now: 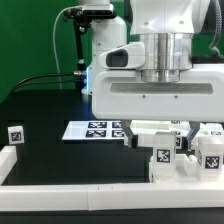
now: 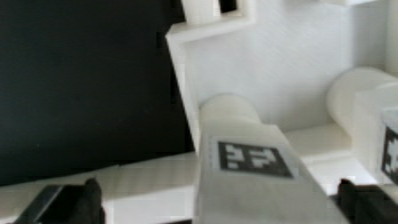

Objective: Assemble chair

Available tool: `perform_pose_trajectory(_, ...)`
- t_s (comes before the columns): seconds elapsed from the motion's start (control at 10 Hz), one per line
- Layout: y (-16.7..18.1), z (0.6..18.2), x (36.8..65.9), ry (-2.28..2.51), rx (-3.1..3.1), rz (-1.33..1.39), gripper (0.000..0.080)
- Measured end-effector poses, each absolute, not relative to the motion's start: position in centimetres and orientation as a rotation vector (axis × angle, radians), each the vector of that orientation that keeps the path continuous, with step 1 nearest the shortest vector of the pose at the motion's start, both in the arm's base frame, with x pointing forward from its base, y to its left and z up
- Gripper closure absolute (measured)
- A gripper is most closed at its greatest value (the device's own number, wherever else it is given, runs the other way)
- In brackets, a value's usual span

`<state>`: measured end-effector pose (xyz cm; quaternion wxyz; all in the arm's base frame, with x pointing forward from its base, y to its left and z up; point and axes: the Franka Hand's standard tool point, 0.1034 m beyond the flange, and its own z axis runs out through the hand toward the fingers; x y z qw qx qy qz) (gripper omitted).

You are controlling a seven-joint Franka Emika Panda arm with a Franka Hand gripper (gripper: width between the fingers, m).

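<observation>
In the exterior view my gripper (image 1: 156, 140) hangs low over the chair parts at the exterior view's right, jaws wide apart. A tagged white chair block (image 1: 164, 160) stands just below it, with more tagged chair parts (image 1: 211, 152) beside it. In the wrist view a long white chair leg with a tag (image 2: 251, 160) lies between my fingertips (image 2: 64, 205). One fingertip is close to the leg and the other stands off from it. My gripper (image 2: 214, 205) is open. A large white chair panel (image 2: 267, 70) with notches lies beyond the leg, and a rounded white part (image 2: 365, 95) beside it.
The marker board (image 1: 98, 129) lies on the black table behind the gripper. A small tagged white piece (image 1: 15, 135) stands at the exterior view's left. White border rails (image 1: 70, 180) run along the front and left edges.
</observation>
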<state>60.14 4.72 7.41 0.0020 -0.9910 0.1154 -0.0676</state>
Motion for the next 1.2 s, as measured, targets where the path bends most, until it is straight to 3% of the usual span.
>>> perform_pose_trajectory(0.2, 4.72, 7.36, 60.1, 0.447, -3.094, -0.21, 0.0407)
perform_pose_trajectory(0.3, 4.77, 7.35, 60.1, 0.589, -3.063, -0.208, 0.0407)
perform_pose_trajectory(0.4, 4.77, 7.35, 60.09, 0.673, -3.042, -0.207, 0.0514)
perform_pose_trajectory(1.2, 5.31, 7.25, 60.41, 1.986, -2.225, -0.09, 0.0514)
